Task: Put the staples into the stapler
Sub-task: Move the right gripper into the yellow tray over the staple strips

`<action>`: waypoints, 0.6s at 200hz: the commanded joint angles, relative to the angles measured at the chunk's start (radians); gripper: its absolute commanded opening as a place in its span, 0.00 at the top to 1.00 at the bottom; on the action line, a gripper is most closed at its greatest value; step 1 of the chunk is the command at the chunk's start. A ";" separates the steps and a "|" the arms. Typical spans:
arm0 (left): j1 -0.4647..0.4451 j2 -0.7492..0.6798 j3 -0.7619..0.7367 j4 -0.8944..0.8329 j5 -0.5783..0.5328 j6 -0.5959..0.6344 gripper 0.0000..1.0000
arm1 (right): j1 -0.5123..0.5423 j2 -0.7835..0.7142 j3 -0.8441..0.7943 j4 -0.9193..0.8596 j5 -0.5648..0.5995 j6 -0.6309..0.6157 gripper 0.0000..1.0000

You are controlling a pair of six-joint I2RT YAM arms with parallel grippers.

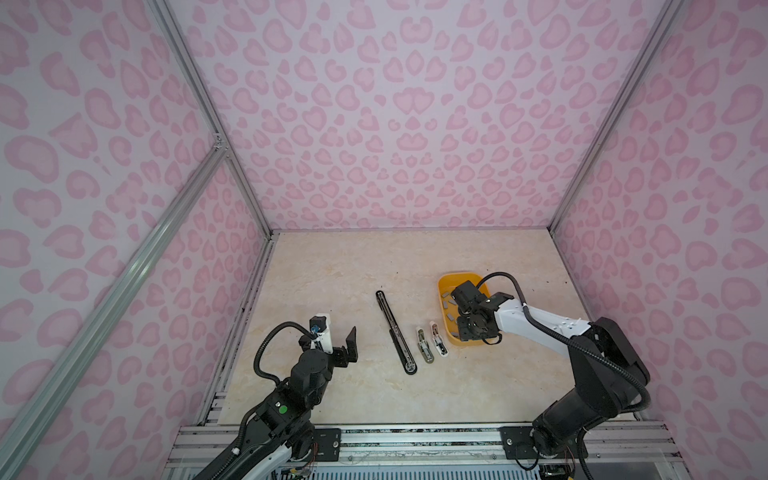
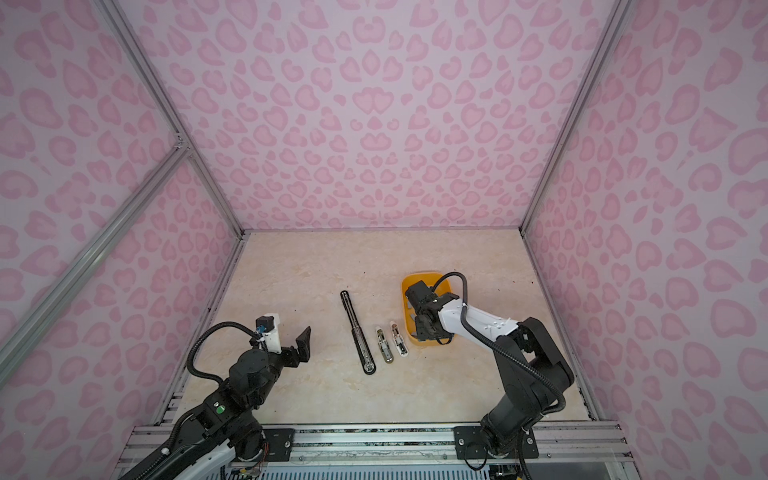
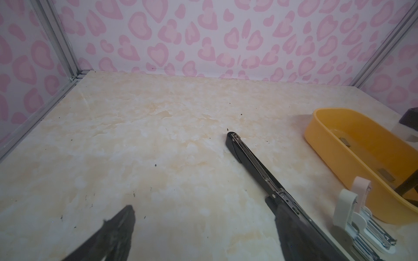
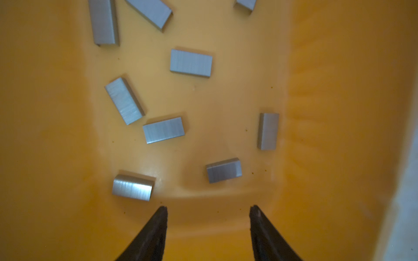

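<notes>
You have the small flat grey metal staple strips (image 4: 191, 63) scattered on the orange plastic tray (image 4: 339, 113) floor, just ahead of your right gripper (image 4: 208, 209), half-spread and empty. The long black stapler (image 1: 395, 332) lies beside your left gripper (image 3: 200, 204), spread wide, empty.

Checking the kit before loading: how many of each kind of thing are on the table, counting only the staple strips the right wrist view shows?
Long black stapler: 1
Small staplers: 2
Orange tray: 1
Staple strips in the tray, as the right wrist view shows, three cut off by the picture's edge: 9
Total: 13
</notes>
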 commanded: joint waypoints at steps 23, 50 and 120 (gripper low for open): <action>0.000 0.003 -0.002 0.034 0.012 0.002 0.02 | 0.009 -0.080 -0.022 0.011 0.039 0.049 0.43; 0.001 0.013 0.000 0.034 0.010 0.001 0.02 | -0.034 -0.036 0.047 0.058 0.034 0.027 0.56; 0.000 0.034 0.004 0.044 -0.006 -0.001 0.02 | -0.162 0.230 0.305 0.131 0.119 0.004 0.61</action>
